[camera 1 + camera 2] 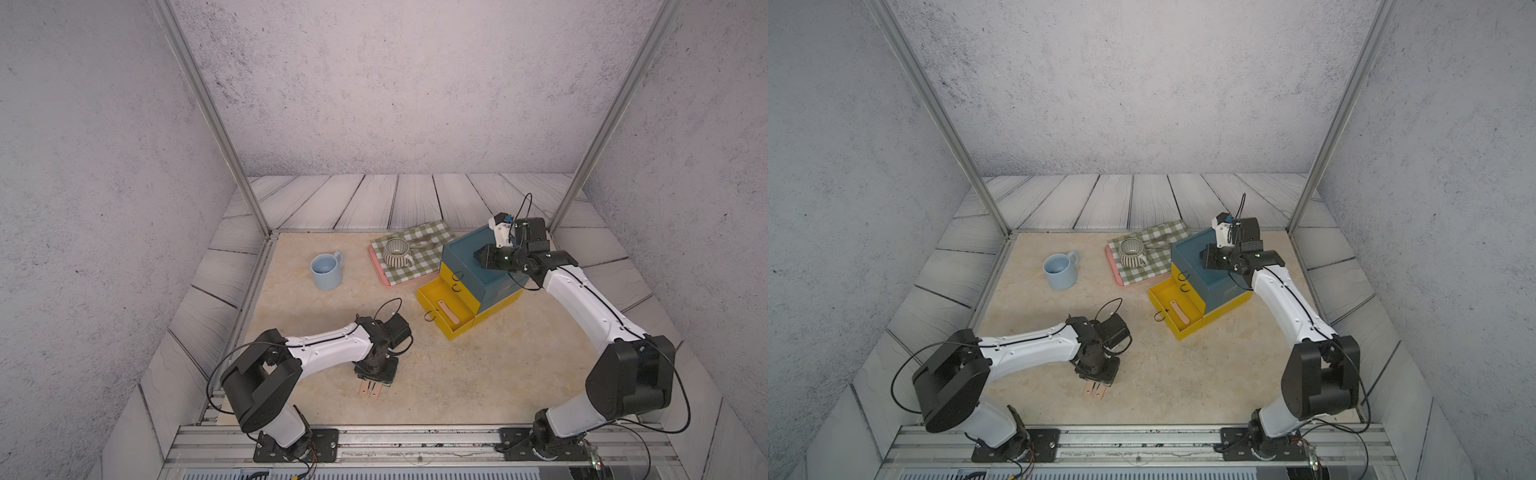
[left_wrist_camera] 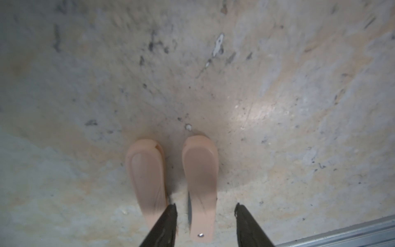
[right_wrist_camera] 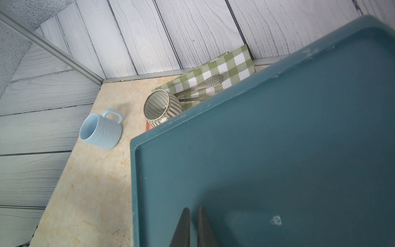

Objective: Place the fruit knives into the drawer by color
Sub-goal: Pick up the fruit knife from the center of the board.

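Two peach-pink fruit knives lie side by side on the table near its front edge, seen in both top views. My left gripper points down over them, open. Its fingers straddle one knife with gaps on both sides, and one finger overlaps the edge of the other knife. A third peach-pink knife lies in the pulled-out bottom yellow drawer of the chest. My right gripper is shut and holds nothing, with its tips over the chest's teal top.
A light blue mug stands left of the chest. A striped cup and metal tongs rest on a green checked cloth over a pink tray. An aluminium rail runs along the table's front edge.
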Available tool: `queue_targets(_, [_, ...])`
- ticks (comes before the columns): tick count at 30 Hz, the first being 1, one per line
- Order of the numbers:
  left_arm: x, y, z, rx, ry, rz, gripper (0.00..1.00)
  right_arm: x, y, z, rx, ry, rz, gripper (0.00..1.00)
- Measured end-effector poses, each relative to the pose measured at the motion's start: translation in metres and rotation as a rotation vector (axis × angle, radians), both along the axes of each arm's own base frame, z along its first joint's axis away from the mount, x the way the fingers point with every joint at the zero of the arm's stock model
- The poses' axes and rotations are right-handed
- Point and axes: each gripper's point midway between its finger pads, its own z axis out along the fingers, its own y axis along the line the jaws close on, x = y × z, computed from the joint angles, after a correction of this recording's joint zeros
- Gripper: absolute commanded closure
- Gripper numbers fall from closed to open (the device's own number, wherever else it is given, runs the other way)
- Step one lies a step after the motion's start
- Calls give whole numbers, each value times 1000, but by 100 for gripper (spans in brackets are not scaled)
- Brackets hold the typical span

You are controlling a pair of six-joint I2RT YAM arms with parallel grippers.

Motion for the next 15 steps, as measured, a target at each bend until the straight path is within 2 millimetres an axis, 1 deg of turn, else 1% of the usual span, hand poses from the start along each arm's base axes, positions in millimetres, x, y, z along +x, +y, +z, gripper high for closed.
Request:
queue_targets(5, [0, -2, -4, -2, 10, 10, 54, 0, 0, 0, 0, 0, 0, 87])
queue_targets(11, [-2, -3, -13, 5, 33, 17, 59, 0, 0, 0, 0, 0, 0, 87])
queue_targets(15, [-2, -4, -13, 7, 34, 19, 63, 0, 0, 0, 0, 0, 0, 87])
